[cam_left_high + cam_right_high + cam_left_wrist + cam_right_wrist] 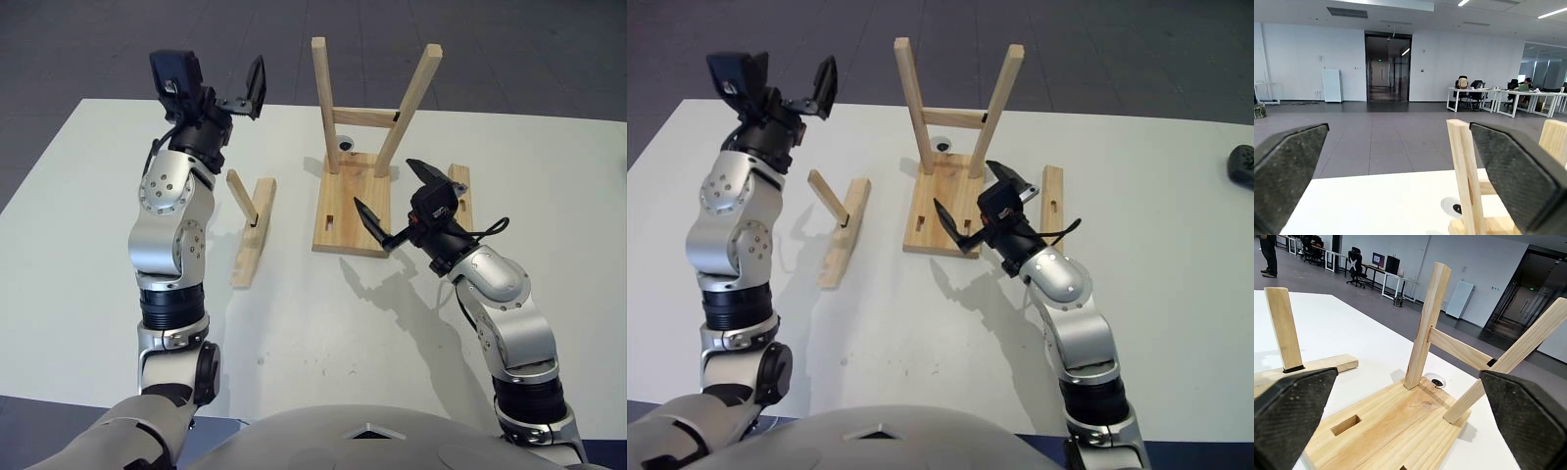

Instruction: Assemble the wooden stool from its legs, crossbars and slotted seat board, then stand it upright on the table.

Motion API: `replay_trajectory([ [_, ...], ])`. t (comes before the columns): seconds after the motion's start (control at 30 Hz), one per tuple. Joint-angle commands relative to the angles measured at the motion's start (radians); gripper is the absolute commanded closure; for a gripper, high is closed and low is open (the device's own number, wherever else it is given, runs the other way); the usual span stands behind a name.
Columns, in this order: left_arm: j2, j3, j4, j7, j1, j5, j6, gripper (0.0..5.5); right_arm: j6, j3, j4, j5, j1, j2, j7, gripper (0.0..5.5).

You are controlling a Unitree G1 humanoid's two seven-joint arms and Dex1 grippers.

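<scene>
Handling: loose pale wooden leg-and-crossbar piece (250, 245), likely light and rigid, suits a mid-bar grip; left gripper (1399, 142) and right gripper (1409, 374) gape wide, empty

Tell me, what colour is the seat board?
The seat board is pale natural wood, best seen in the right wrist view.

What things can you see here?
table: one, white, under everything
seat board: one, wooden, flat, far middle
legs: two, wooden, standing in the seat board, joined by a crossbar
leg with short bar: one, wooden, lying left of the board
loose leg: one, wooden, lying right of the board
cable hole: one, grey, behind the board
dark thing: one, black, table's right edge
left end effector: one, black, open, raised far left
right end effector: one, black, open, by the board's near corner
</scene>
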Motion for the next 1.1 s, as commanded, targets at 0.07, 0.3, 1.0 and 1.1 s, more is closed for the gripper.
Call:
replay_trajectory([
  [0.07,-0.059,0.050,0.302,-0.014,0.072,-0.038,-0.005,0.14,0.010,-0.003,-0.009,0.001,0.000,-0.003,-0.001,0.10],
  [0.3,-0.055,0.086,0.300,-0.021,0.094,-0.069,-0.017,0.14,0.007,-0.002,0.003,0.005,-0.008,-0.008,0.013,0.10],
  [1.0,0.182,0.083,-0.540,0.123,0.302,-0.317,0.723,0.14,-0.003,0.002,-0.032,-0.013,0.068,0.001,-0.023,0.10],
  [1.1,0.158,0.047,-0.527,0.141,0.361,-0.292,0.765,0.14,0.000,0.001,-0.038,-0.014,0.072,0.001,-0.028,0.10],
])
